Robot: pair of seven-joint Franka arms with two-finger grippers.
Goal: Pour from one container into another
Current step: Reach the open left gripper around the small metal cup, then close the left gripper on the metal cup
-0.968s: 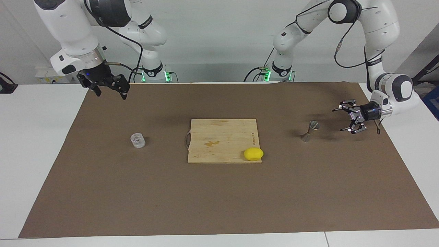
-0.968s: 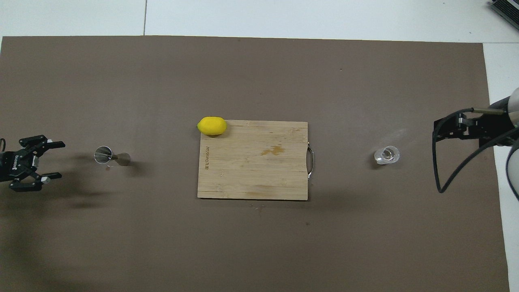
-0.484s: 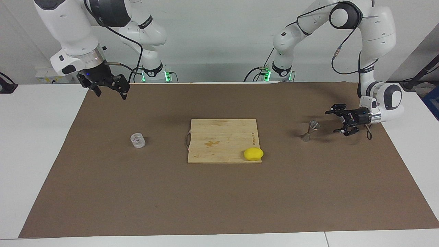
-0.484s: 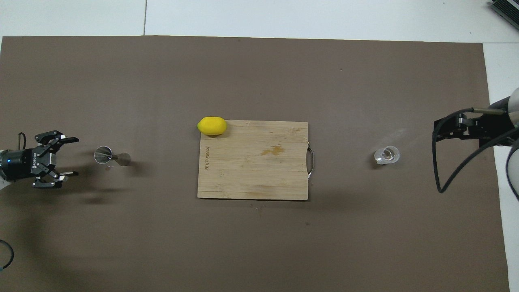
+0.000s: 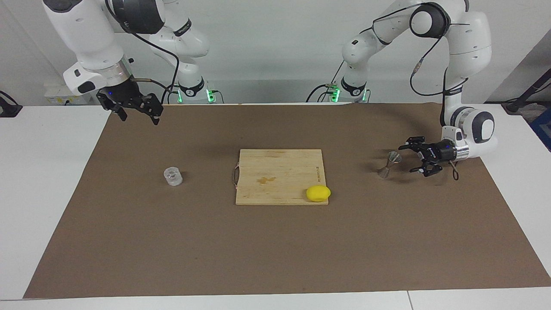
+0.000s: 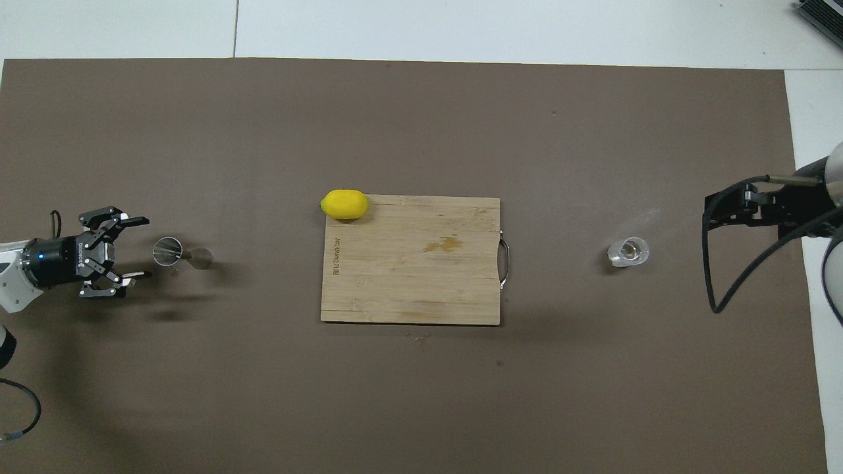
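The small clear cup point(image 5: 173, 176) point(image 6: 628, 251) stands on the brown mat toward the right arm's end of the table. The grey metal jigger point(image 5: 389, 163) point(image 6: 181, 253) stands upright toward the left arm's end. My left gripper point(image 5: 409, 159) point(image 6: 146, 247) lies level and low over the mat just beside the jigger. It is open, its fingers point at the jigger, and a small gap separates them from it. My right gripper point(image 5: 138, 118) point(image 6: 744, 207) is open and empty. It waits high over the mat's edge at the right arm's end, well apart from the cup.
A wooden cutting board point(image 5: 275, 163) point(image 6: 408, 289) with a metal handle lies in the middle of the mat point(image 5: 275, 249). A yellow lemon point(image 5: 318, 193) point(image 6: 344, 204) sits on the board's corner farthest from the robots, on the jigger's side.
My left gripper has come down and slid along the mat toward the jigger, closing most of the gap. The right arm, cup, jigger and lemon have not moved.
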